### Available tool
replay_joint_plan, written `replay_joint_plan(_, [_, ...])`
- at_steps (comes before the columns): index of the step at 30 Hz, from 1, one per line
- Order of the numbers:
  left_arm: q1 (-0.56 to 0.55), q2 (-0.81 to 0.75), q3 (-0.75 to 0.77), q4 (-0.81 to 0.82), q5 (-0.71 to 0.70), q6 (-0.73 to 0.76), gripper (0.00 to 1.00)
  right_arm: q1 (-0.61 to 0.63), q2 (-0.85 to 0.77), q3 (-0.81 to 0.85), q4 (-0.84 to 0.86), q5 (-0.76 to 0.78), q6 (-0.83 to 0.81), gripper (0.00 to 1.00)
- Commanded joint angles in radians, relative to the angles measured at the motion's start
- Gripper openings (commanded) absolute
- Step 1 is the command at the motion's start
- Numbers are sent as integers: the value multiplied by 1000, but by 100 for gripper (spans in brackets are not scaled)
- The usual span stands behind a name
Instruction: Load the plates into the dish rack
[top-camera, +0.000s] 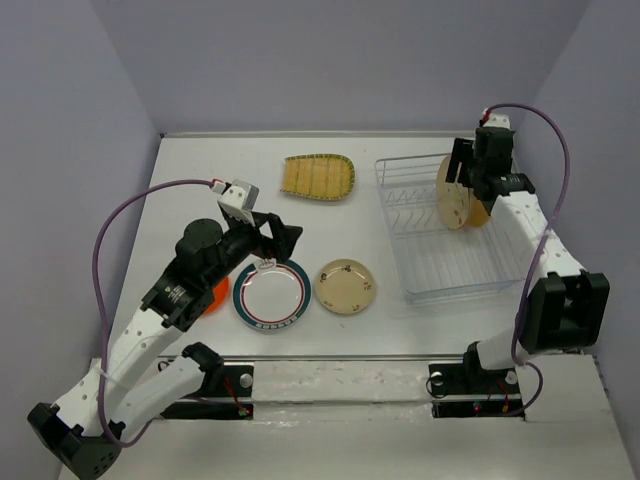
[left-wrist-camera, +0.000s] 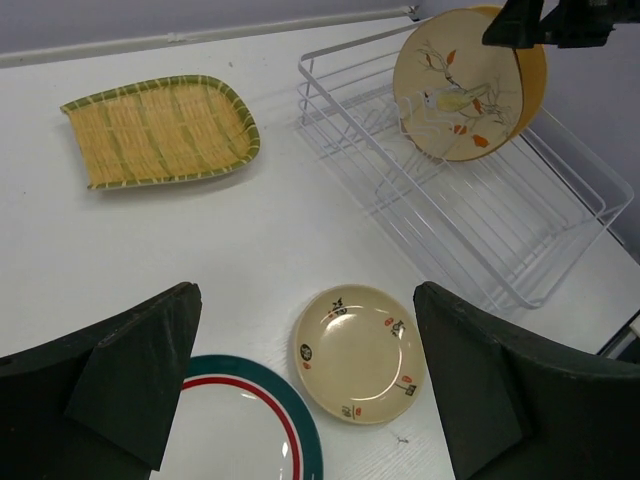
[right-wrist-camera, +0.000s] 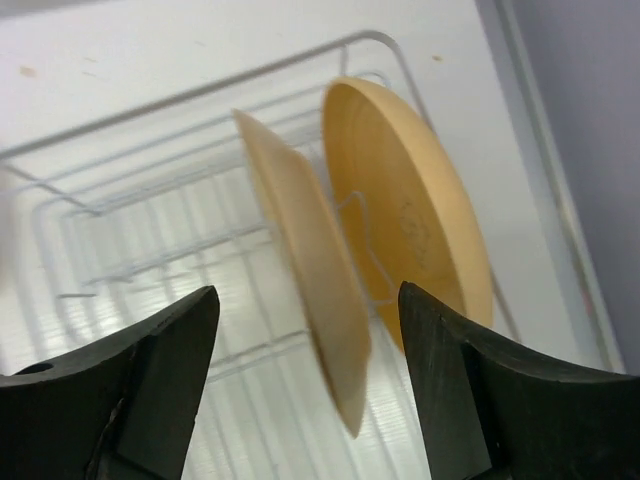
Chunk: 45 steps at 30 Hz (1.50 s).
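From above, the wire rack (top-camera: 455, 270) sits at 3 o'clock on the white table (top-camera: 200, 170). Two plates stand on edge in its far end: a cream floral plate (top-camera: 453, 195) and, just beside it at its 3 o'clock, a plain tan plate (top-camera: 481, 213). The right gripper (top-camera: 463, 178) hangs over the floral plate. At 12 o'clock on the table lies a ribbed yellow-green oblong dish (top-camera: 318, 177). Toward 6 o'clock a white plate with a teal and red rim (top-camera: 272, 294) lies flat, with a small beige patterned plate (top-camera: 347, 286) near it at 3 o'clock. A small orange plate (top-camera: 213, 297) at its 9 o'clock is mostly hidden under the left arm. The left gripper (top-camera: 283, 234) hovers above the far edge of the teal-rimmed plate. The left wrist camera shows its fingers spread wide with nothing between them. Below them are the teal-rimmed plate (left-wrist-camera: 240, 430) at 7 o'clock and the beige plate (left-wrist-camera: 360, 353) at 6 o'clock. The oblong dish (left-wrist-camera: 160, 130) is at 10 o'clock and the rack (left-wrist-camera: 560, 225) at 2 o'clock. The right wrist camera shows its fingers parted. The upright floral plate (right-wrist-camera: 300, 260) stands in the gap, clear of both fingers, and the tan plate (right-wrist-camera: 410, 230) leans just beyond it at 2 o'clock.
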Motion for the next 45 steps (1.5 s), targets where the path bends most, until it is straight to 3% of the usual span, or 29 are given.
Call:
replay_joint_plan(1, [-2,-3,0,19,-56,28,99,62,-171,21,50,-236,176,78])
replay_joint_plan(3, [-2,-17,0,19,-86,31,99,120,-239,-51,109,-403,224,77])
replay_joint_plan(6, [-2,-51,-5,19,-192,34,99,300,-250,-152,235,-526,310,69])
replay_joint_plan(7, [1,-63,-6,20,-223,35,99,400,-233,-166,267,-528,342,60])
replay_joint_plan(9, [1,-100,-15,23,-315,36,99,493,-141,-178,285,-539,354,50])
replay_joint_plan(13, [6,-161,-31,45,-390,37,99,628,64,-117,345,-640,362,42])
replay_joint_plan(22, [6,-178,-42,58,-384,40,99,659,416,96,269,-839,317,61])
replay_joint_plan(33, [6,-178,-42,66,-333,37,99,722,664,197,242,-979,319,59])
replay_joint_plan(36, [7,-186,-42,65,-333,39,99,731,698,205,246,-1007,325,53])
replay_joint_plan(41, [6,-186,-43,66,-326,37,99,731,706,197,264,-1018,337,11])
replay_joint_plan(42, [6,-186,-42,66,-321,37,99,731,700,193,270,-1004,340,7])
replay_joint_plan(45, [7,-189,-42,68,-317,34,99,731,645,185,285,-942,345,7])
